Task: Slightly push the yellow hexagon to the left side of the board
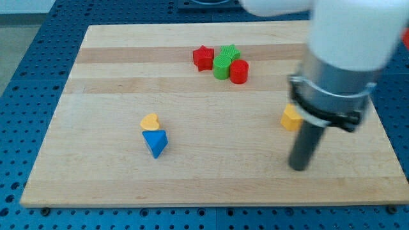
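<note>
Pale wooden surface (192, 185) sits on blue pegboard (25, 70). Yellow hexagon (291, 119) lies near the view's right edge, partly behind the arm; my tip (298, 166) stands just below it, apart. No claw exists. Leftward lies open board. Centre-left, a yellow heart (150, 121) touches one blue triangle (155, 142). Up top cluster a red star (203, 57), two green blocks (225, 61) and a red cylinder (239, 71). No writing shows.

The wooden board (211, 182) carries a red star (203, 57), two green blocks (225, 61) and a red cylinder (238, 71) far centre, a yellow heart (150, 121) touching a blue triangle (155, 142) near left, and a yellow hexagon (291, 118) right.
</note>
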